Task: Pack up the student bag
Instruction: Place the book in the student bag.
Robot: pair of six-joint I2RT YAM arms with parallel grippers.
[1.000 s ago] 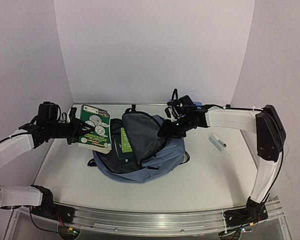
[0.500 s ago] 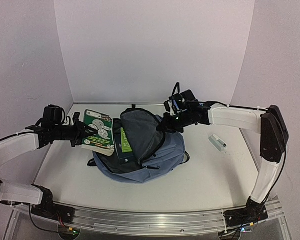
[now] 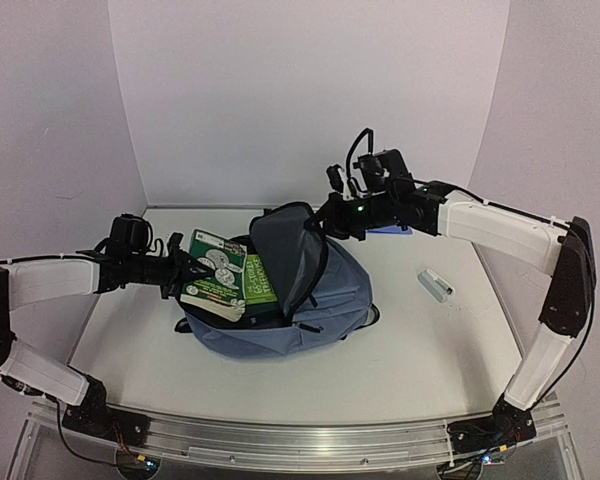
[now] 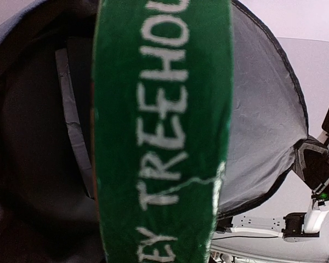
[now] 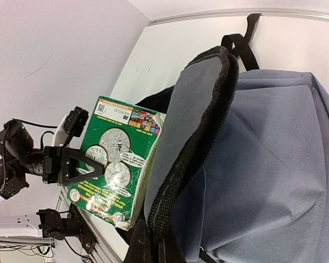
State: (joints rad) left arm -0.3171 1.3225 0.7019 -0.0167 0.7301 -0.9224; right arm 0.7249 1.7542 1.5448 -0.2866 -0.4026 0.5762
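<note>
The slate-blue student bag [image 3: 320,300] lies mid-table with its mouth open to the left. My right gripper [image 3: 325,220] is shut on the flap's black zipper edge [image 5: 178,181] and holds the flap [image 3: 285,250] lifted. My left gripper [image 3: 187,267] is shut on a thick green paperback [image 3: 215,275], which sits at the bag's mouth. Its green spine [image 4: 164,131] fills the left wrist view and hides my left fingers, with the dark lining [image 4: 38,159] behind. A second green book [image 3: 260,290] is inside the bag. The paperback's cover [image 5: 112,159] shows in the right wrist view.
A small clear-and-white object [image 3: 435,285] lies on the table to the right of the bag. A flat blue item [image 3: 390,229] lies behind my right arm. White walls close the back and both sides.
My left gripper has carried the green paperback right and down, from beside the bag to its mouth. My right gripper has risen and pulled the flap higher, opening the bag wider.
</note>
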